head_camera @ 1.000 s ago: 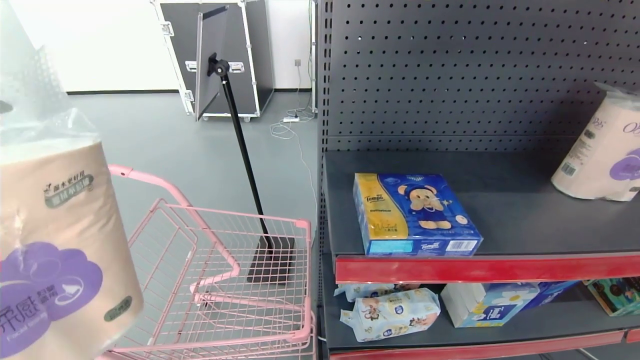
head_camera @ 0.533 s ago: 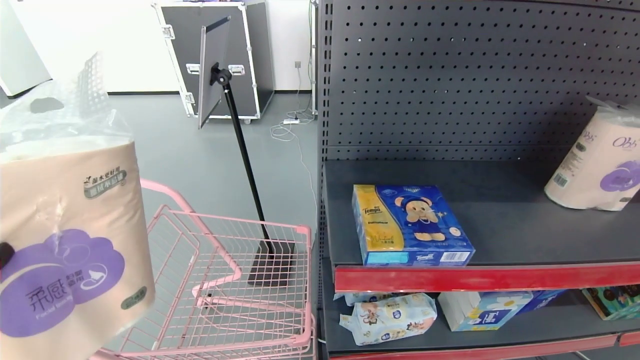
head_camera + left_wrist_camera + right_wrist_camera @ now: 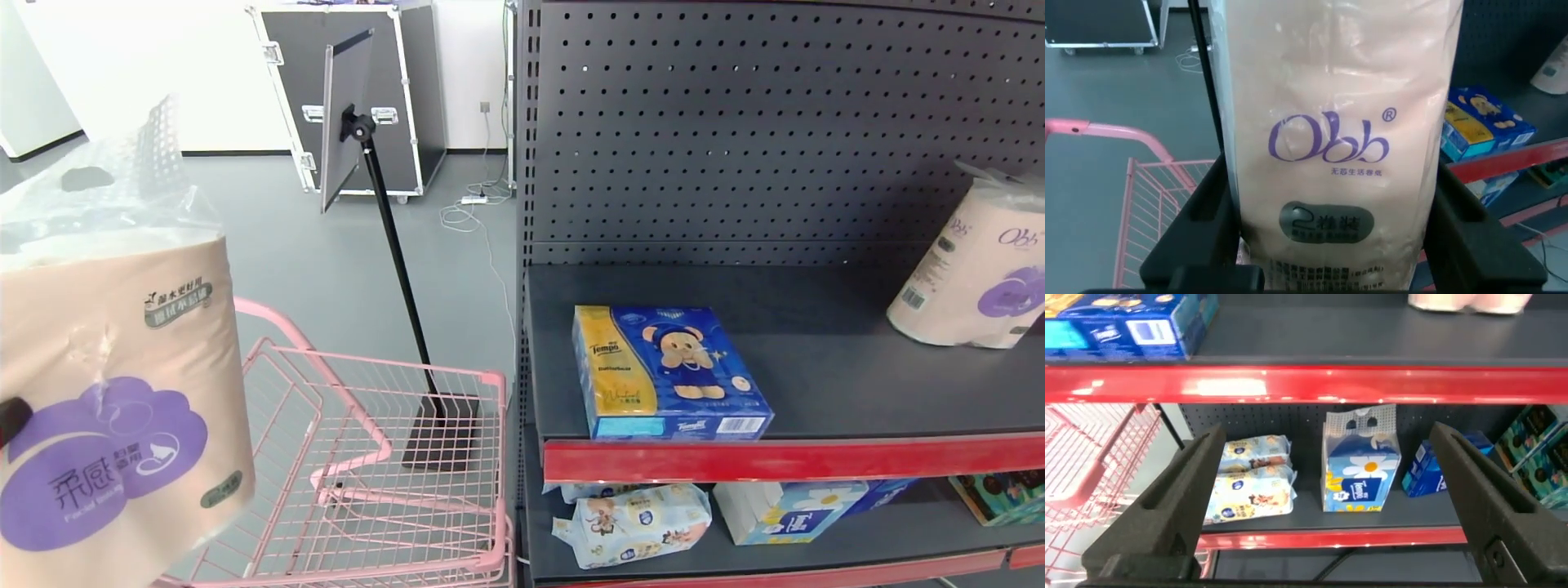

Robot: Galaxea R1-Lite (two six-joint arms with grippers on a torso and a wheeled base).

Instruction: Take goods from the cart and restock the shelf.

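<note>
The left gripper (image 3: 1331,233) is clamped on a tall pack of toilet rolls (image 3: 114,392), with its jaws pressed against either side. It holds the pack upright well to the left of the shelf (image 3: 784,459), by the pink cart (image 3: 367,457) that stands just beside the shelf's left end. The right gripper (image 3: 1327,498) hangs in front of the shelf's lower level, jaws wide apart with nothing between them. On the shelf's upper level, a blue tissue box (image 3: 665,371) lies at the front left and a second pack of toilet rolls (image 3: 976,282) leans at the far right. On the lower level lie wipes packets (image 3: 629,518) and a daisy-printed tissue pack (image 3: 796,506).
</note>
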